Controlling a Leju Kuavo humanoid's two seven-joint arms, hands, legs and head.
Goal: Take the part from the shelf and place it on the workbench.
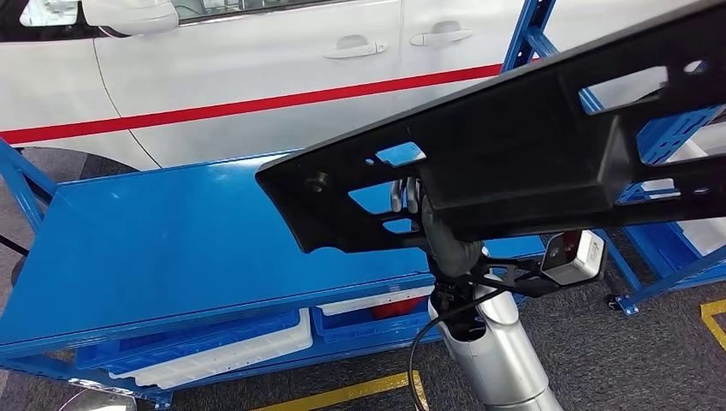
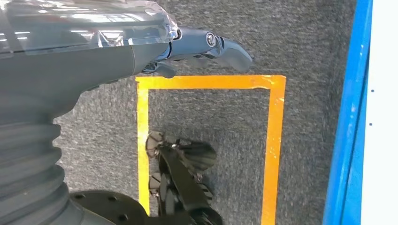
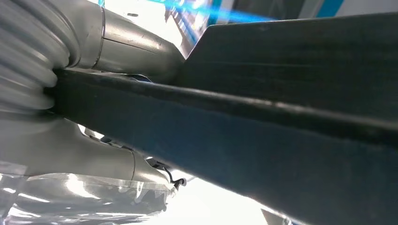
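The right hand is wrapped around the underside of the long black part, its fingers just showing through a cut-out, so the grip looks firm but sits near one end of a long piece. The part hangs tilted in the air, above and just beyond the near right corner of the blue workbench, its narrow tip already over the benchtop. To set it down well, I'd say the arm should carry it further over the workbench, level it, and lower it flat before letting go; otherwise the far end could swing toward the blue shelf beside the workbench. The left hand hangs over the grey floor, holding nothing, fingers loosely extended.
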